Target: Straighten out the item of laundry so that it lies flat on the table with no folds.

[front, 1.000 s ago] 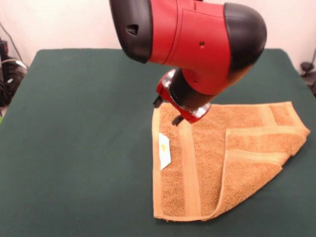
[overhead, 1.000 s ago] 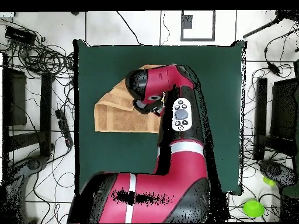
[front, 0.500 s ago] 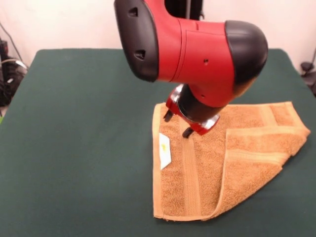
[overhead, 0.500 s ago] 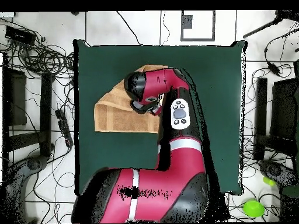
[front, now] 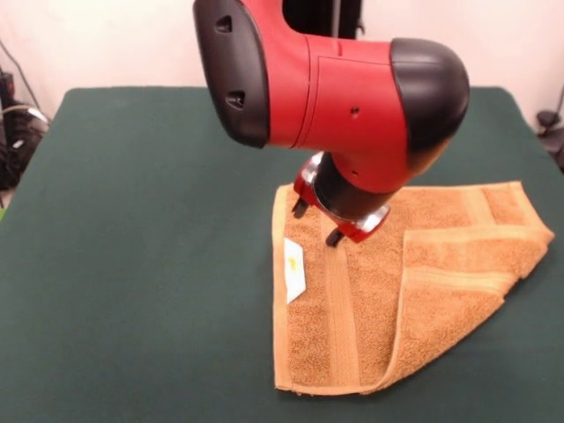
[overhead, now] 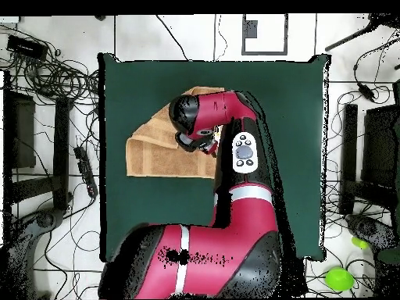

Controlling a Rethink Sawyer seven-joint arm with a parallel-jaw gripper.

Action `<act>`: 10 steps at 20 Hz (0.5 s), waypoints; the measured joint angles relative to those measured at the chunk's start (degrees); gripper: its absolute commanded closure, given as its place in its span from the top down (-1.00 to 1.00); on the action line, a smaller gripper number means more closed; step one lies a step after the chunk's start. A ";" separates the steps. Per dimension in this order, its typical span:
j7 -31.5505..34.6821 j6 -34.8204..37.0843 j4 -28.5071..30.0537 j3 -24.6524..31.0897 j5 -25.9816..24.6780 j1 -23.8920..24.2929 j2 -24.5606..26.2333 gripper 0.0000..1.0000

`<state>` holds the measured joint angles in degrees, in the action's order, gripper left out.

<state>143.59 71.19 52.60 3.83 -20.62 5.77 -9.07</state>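
Jaws (front: 317, 222) seen wide open, empty, above towel (front: 352, 308). Folded corner (front: 467, 273) well aside; single layer best pinched, drawn outward along tabletop (front: 132, 220).

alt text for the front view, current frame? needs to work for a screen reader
A red and black robot arm reaches down from above, its gripper open over the far left part of a tan-orange terry towel on a dark green table. The towel's right corner is folded over onto itself, and a small white care tag lies near its left edge.
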 measured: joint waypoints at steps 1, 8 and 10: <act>0.00 0.23 -0.19 -0.06 0.01 -0.05 0.10 1.00; 0.00 3.79 -3.69 -1.59 -0.63 -1.83 1.86 1.00; 0.00 5.35 -5.38 -2.44 -1.44 -2.89 2.77 1.00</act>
<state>143.59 76.54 47.22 1.40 -22.06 2.88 -6.30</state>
